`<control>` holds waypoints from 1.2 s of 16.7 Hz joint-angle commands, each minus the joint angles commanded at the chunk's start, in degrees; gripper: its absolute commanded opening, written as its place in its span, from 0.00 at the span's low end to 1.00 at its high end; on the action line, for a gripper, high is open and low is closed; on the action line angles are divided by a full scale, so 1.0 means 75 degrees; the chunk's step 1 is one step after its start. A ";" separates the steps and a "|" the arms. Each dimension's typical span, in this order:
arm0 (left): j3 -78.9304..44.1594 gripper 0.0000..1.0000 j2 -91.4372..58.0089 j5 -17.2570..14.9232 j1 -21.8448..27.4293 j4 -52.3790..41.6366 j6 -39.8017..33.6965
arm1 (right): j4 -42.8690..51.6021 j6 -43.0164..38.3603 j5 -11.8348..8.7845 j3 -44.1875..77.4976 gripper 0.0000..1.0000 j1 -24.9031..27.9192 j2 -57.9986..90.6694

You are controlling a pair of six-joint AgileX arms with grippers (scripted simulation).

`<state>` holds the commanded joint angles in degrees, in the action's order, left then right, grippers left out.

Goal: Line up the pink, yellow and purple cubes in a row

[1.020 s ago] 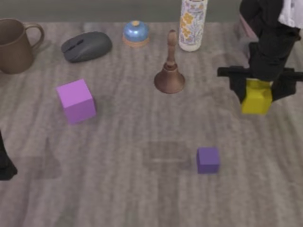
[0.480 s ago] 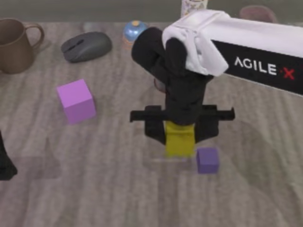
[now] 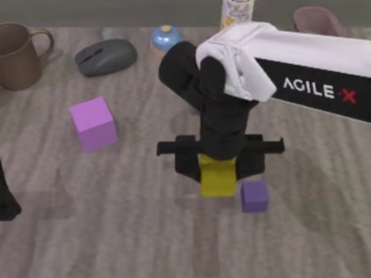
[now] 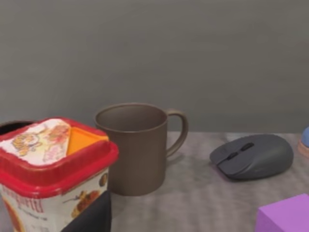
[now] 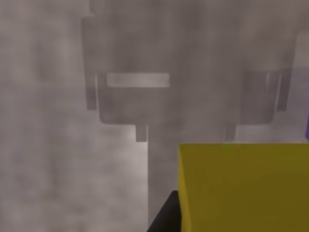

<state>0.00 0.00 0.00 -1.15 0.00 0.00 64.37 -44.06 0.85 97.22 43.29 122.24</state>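
Observation:
My right gripper (image 3: pixel 217 172) is shut on the yellow cube (image 3: pixel 217 182), holding it in the middle of the table, just left of the small purple cube (image 3: pixel 254 196). A narrow gap separates the two cubes. In the right wrist view the yellow cube (image 5: pixel 244 186) fills the lower corner beside one black finger (image 5: pixel 166 217), and the gripper's shadow lies on the table below. The large pink cube (image 3: pixel 93 123) stands alone at the left, and its corner (image 4: pixel 285 215) shows in the left wrist view. My left arm (image 3: pixel 6 202) is parked at the table's left edge.
Along the back stand a brown mug (image 3: pixel 17 55), a grey mouse (image 3: pixel 106 56), a blue call bell (image 3: pixel 166 39) and a flowered bottle (image 3: pixel 237 10). My right arm covers the middle back. A red-lidded tub (image 4: pixel 48 169) sits close in the left wrist view.
My right arm has carried the yellow cube from the right side of the table to the middle, beside the purple cube, then shifted slightly toward the front. The left arm has stayed put.

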 joint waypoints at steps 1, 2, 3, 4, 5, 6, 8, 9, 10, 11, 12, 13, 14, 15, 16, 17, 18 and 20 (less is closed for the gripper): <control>0.0000 1.00 0.0000 0.0000 0.0000 0.0000 0.0000 | -0.0246 -0.0008 0.0001 -0.0173 0.00 0.0001 0.0071; 0.0000 1.00 0.0000 0.0000 0.0000 0.0000 0.0000 | -0.0541 -0.0017 0.0001 -0.0364 0.00 0.0003 0.0154; 0.0000 1.00 0.0000 0.0000 0.0000 0.0000 0.0000 | -0.0852 -0.0022 0.0004 -0.0563 0.00 0.0008 0.0237; 0.0000 1.00 0.0000 0.0000 0.0000 0.0000 0.0000 | -0.1136 -0.0025 0.0007 -0.0752 0.00 0.0014 0.0313; 0.0000 1.00 0.0000 0.0000 0.0000 0.0000 0.0000 | -0.1349 -0.0029 0.0011 -0.0908 0.00 0.0022 0.0382; 0.0000 1.00 0.0000 0.0000 0.0000 0.0000 0.0000 | -0.1482 -0.0032 0.0015 -0.1014 0.00 0.0030 0.0434; 0.0000 1.00 0.0000 0.0000 0.0000 0.0000 0.0000 | -0.1533 -0.0034 0.0017 -0.1058 0.00 0.0035 0.0459; 0.0000 1.00 0.0000 0.0000 0.0000 0.0000 0.0000 | -0.1533 -0.0034 0.0017 -0.1058 0.00 0.0035 0.0459; 0.0000 1.00 0.0000 0.0000 0.0000 0.0000 0.0000 | -0.1533 -0.0034 0.0017 -0.1058 0.00 0.0035 0.0459; 0.0000 1.00 0.0000 0.0000 0.0000 0.0000 0.0000 | -0.1533 -0.0034 0.0017 -0.1058 0.08 0.0035 0.0459; 0.0000 1.00 0.0000 0.0000 0.0000 0.0000 0.0000 | -0.1533 -0.0034 0.0017 -0.1058 0.15 0.0035 0.0459; 0.0000 1.00 0.0000 0.0000 0.0000 0.0000 0.0000 | -0.1533 -0.0034 0.0017 -0.1058 0.23 0.0035 0.0459; 0.0000 1.00 0.0000 0.0000 0.0000 0.0000 0.0000 | -0.1533 -0.0034 0.0017 -0.1058 0.30 0.0035 0.0459; 0.0000 1.00 0.0000 0.0000 0.0000 0.0000 0.0000 | -0.1533 -0.0034 0.0017 -0.1058 0.38 0.0035 0.0459; 0.0000 1.00 0.0000 0.0000 0.0000 0.0000 0.0000 | -0.1533 -0.0034 0.0017 -0.1058 0.45 0.0035 0.0459; 0.0000 1.00 0.0000 0.0000 0.0000 0.0000 0.0000 | -0.1533 -0.0034 0.0017 -0.1058 0.53 0.0035 0.0459; 0.0000 1.00 0.0000 0.0000 0.0000 0.0000 0.0000 | -0.1533 -0.0034 0.0017 -0.1058 0.60 0.0035 0.0459; 0.0000 1.00 0.0000 0.0000 0.0000 0.0000 0.0000 | -0.1533 -0.0034 0.0017 -0.1058 0.75 0.0035 0.0459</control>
<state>0.00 0.00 0.00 -1.15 0.00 0.00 52.87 -44.32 0.97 89.29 43.55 125.68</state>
